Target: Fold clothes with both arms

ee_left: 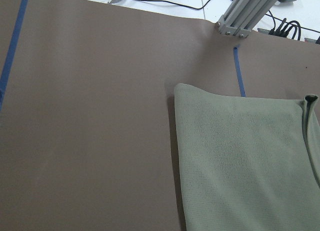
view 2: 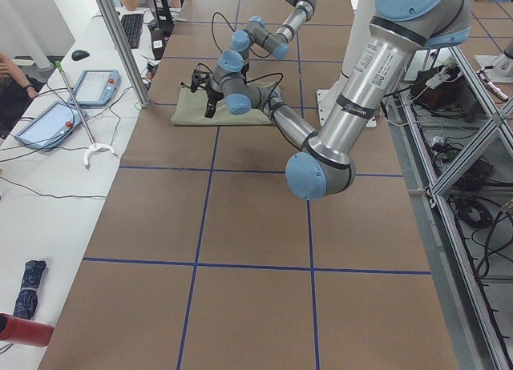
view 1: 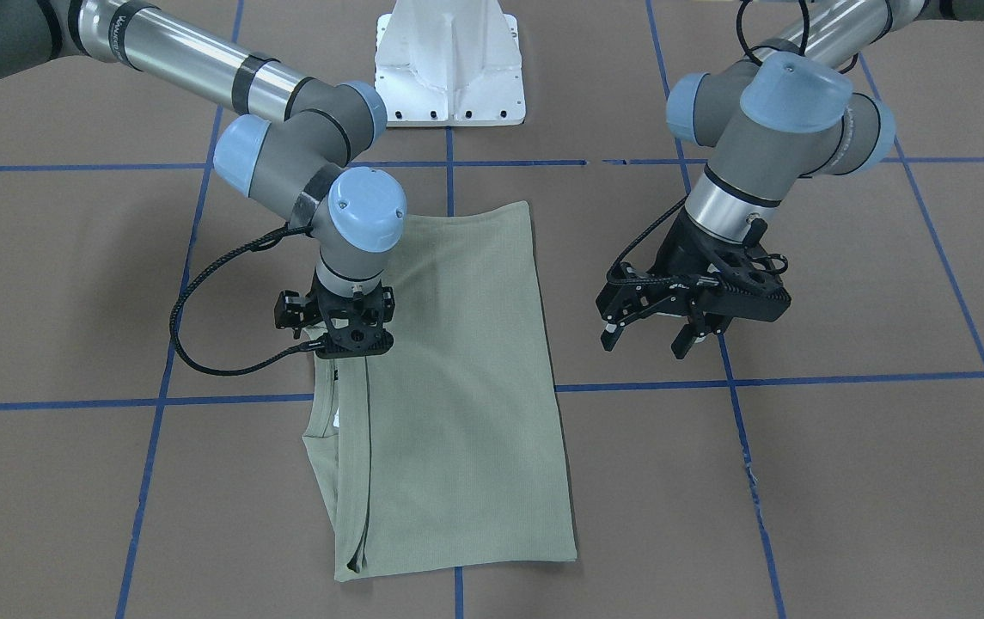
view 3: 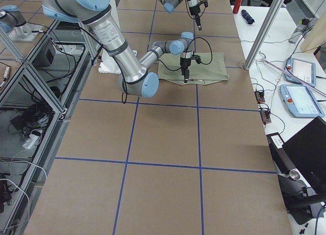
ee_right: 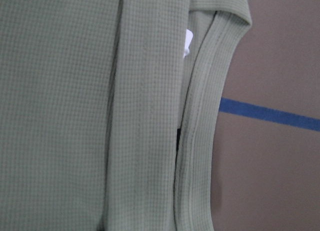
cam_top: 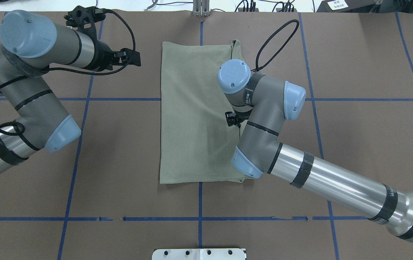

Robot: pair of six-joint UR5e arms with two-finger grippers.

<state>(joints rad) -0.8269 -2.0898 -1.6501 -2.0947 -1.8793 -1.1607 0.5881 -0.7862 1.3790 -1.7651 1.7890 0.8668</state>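
Note:
The sage-green shirt lies folded into a long rectangle in the middle of the table. Its ribbed neckline and white tag show at the edge by my right arm. My right gripper points straight down onto that edge near the collar. Its fingertips are hidden under the wrist, so I cannot tell whether it is open or shut. My left gripper hangs open and empty above bare table, off the shirt's opposite long side. The left wrist view shows the shirt's far corner.
The table is brown paper with a grid of blue tape lines. The white pedestal base stands at the robot's edge. An aluminium post rises at the far edge. Tablets, cables and a person's arm are at a side desk.

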